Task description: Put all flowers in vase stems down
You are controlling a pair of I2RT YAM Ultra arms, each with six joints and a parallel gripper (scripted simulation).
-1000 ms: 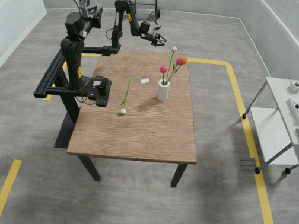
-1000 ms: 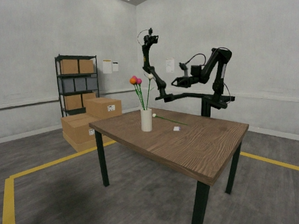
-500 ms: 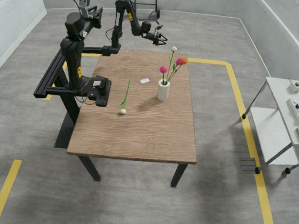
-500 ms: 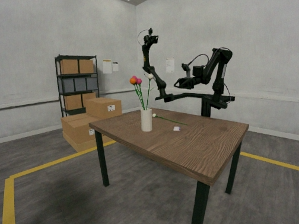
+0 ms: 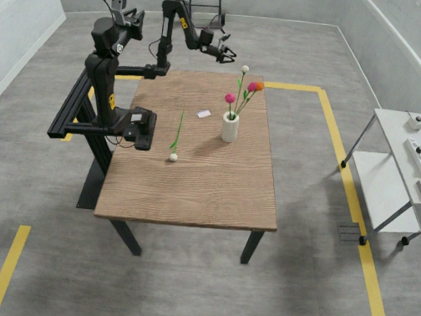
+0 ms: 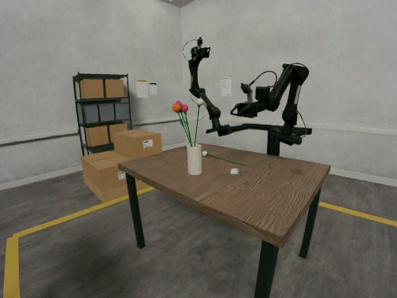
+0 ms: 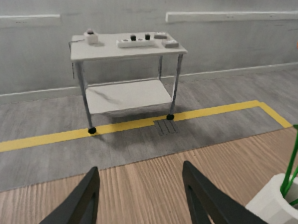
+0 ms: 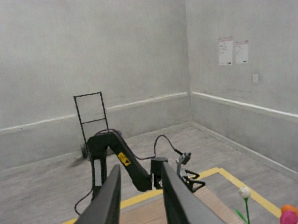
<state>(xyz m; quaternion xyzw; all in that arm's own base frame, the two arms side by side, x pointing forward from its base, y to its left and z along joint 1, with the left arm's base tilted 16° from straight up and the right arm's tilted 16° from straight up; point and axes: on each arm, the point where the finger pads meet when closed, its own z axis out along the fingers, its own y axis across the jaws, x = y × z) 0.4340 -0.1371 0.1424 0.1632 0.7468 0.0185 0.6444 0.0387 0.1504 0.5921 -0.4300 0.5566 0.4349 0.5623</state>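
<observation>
The vase stands upright on the table. Four flowers are in it, stems down: a white flower, an orange flower and two pink flowers. They fan out above its mouth, heads well over the rim.

Near the vase, on the side of the arms' stand, a small card lies flat. Farther from the vase on that same side lies the loose flower, the fifth one, also white. It is out of the vase, its stem looking straight and its head well apart from the card.

The left gripper is raised well apart from the vase, above the table near its short edge, its fingers partly open around nothing. The right gripper is also up high and well away from the vase; its fingers stand a little open, with nothing between them.

Well beyond the vase, on the side away from the arms' stand, is a white cart.
</observation>
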